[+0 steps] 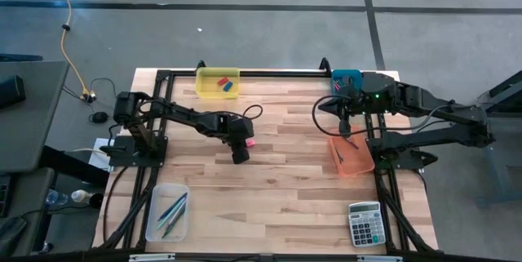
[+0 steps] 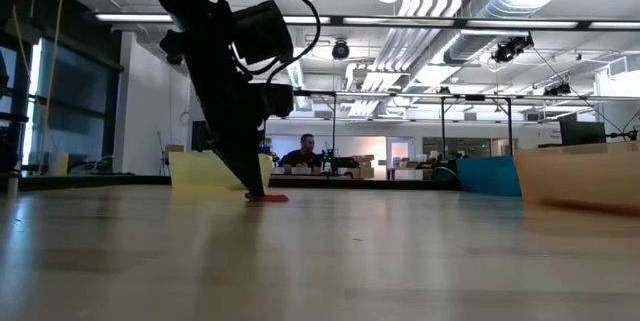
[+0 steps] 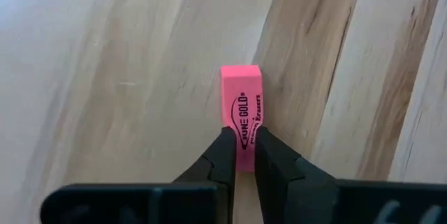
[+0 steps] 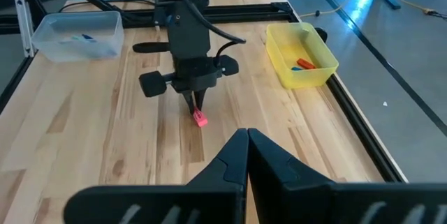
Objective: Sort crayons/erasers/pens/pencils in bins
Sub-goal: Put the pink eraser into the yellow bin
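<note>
A pink eraser (image 3: 241, 102) lies flat on the wooden table near its middle; it also shows in the high view (image 1: 250, 142) and the low view (image 2: 272, 198). My left gripper (image 3: 241, 155) is down at the table, shut on the eraser's near end. My right gripper (image 4: 246, 144) is shut and empty, raised above the table, left of the orange bin (image 1: 351, 156) at the right. The yellow bin (image 1: 218, 82) at the far edge holds a red and a blue eraser. The teal bin (image 1: 347, 78) stands at the far right, the clear bin (image 1: 167, 211) at the near left. My left gripper pinches the pink eraser's two long sides (image 3: 242, 135) between its two fingers, at the end nearest the wrist. The fingers slant down from above and lie along the eraser. The eraser lies flat on the table.
The clear bin holds several thin sticks. A grey calculator (image 1: 364, 223) lies at the near right. Black frame rails run along the table's far edge and sides. Bare wood lies between the arms (image 1: 285, 172).
</note>
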